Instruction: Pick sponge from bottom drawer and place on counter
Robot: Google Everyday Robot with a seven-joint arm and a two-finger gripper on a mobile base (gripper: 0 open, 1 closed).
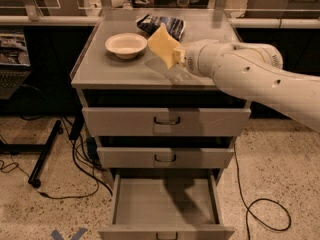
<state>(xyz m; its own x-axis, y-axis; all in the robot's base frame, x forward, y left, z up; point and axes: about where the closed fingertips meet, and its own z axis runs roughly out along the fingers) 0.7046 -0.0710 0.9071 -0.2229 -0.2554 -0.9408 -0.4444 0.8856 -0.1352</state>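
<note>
The sponge (pixel 162 44) is a pale-yellow flat pad, held tilted in the air just above the counter (pixel 107 69), right of the bowl. My gripper (pixel 176 57) is at the end of the white arm that reaches in from the right, and it is shut on the sponge's lower right edge. The sponge's shadow falls on the counter beneath it. The bottom drawer (pixel 165 204) is pulled open, and its tray shows nothing inside. The two drawers above it are shut.
A round cream bowl (pixel 126 45) sits on the counter's left part. A dark crumpled bag (pixel 163 24) lies at the counter's back, behind the sponge. Cables (pixel 75 164) and a stand foot (pixel 42 156) lie on the floor to the left, and another cable (pixel 265 209) to the right.
</note>
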